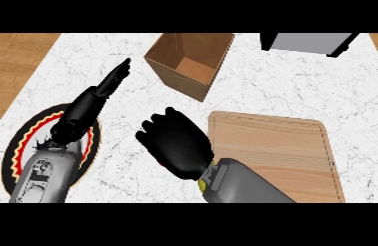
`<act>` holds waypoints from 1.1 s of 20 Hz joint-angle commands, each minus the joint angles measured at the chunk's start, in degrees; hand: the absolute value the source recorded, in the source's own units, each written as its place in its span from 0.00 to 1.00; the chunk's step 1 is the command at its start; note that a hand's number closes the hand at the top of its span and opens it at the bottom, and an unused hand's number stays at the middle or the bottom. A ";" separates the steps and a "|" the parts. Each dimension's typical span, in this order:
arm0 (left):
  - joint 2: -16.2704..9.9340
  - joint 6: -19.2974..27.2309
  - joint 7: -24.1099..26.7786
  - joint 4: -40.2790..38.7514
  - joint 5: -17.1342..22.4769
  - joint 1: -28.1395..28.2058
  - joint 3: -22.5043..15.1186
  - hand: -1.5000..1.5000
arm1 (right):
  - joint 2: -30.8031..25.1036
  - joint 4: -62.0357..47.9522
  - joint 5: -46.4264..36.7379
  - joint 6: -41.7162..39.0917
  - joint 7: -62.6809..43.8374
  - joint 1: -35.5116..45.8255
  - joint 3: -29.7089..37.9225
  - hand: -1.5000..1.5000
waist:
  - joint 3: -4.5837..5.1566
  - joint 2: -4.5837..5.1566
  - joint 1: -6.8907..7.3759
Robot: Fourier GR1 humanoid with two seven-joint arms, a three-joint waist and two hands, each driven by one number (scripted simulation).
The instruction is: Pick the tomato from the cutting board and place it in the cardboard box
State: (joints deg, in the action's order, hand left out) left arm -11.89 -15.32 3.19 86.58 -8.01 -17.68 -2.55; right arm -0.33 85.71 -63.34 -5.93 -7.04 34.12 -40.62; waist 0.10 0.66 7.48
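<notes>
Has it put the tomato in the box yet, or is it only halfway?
Halfway, it seems. The board is bare, so the pick looks done. The right hand is curled left of it, probably hiding the tomato. The box shows nothing inside; carrying and dropping remain. The left hand lies open.

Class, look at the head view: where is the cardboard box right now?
The cardboard box sits open at the upper middle of the head view, on the marble counter, just beyond the cutting board and up-right of the left hand.
</notes>
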 commanded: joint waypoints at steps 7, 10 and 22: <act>0.88 0.39 0.86 -1.43 -0.60 -0.09 -0.56 0.50 | 0.33 -4.52 12.98 14.18 -30.47 17.20 4.92 1.00 | 0.10 -0.04 -0.20; -0.60 -0.54 0.22 -2.58 0.29 -2.95 1.24 0.50 | 0.33 -11.71 14.80 18.49 -35.41 24.48 6.36 1.00 | 0.11 0.31 -0.65; 0.48 1.56 0.87 -0.15 -1.66 0.49 0.38 0.50 | 0.33 -45.13 27.30 13.72 -27.37 43.15 12.76 1.00 | 0.04 0.44 -2.70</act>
State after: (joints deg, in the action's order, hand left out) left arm -11.66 -13.87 4.15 85.13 -9.27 -18.02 -1.58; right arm 0.00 48.99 -40.25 11.62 -37.71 74.29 -29.45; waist 0.17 1.09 5.30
